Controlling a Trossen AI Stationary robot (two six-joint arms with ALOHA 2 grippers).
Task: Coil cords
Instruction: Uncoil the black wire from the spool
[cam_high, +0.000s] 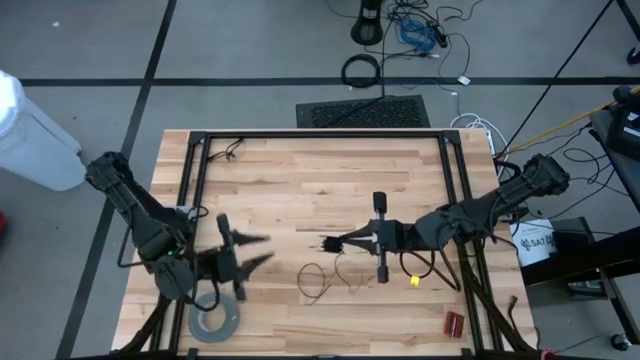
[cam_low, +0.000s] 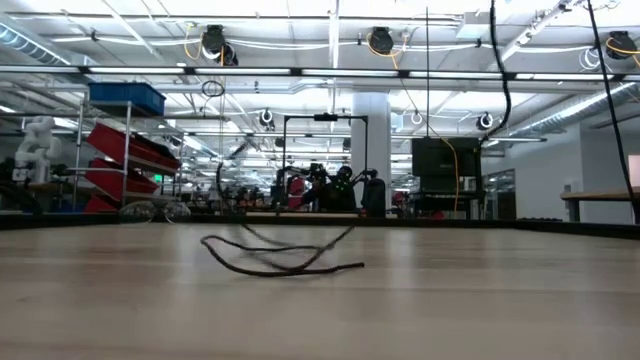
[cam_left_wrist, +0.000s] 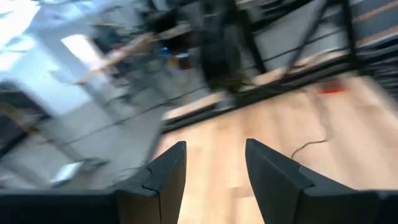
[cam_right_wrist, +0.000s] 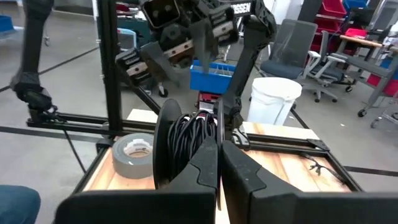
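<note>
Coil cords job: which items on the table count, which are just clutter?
Job:
thin dark wire, loose on the table
black disc with coiled wire, at the right gripper
left gripper, empty

Clutter:
grey tape roll
small red item
yellow piece

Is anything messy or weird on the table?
Yes. The thin dark wire sprawls in loose loops on the wood near the middle of the table, not wound up. The right tool is shut on the coiled part of it. The grey tape roll sits at the table's front edge.
</note>
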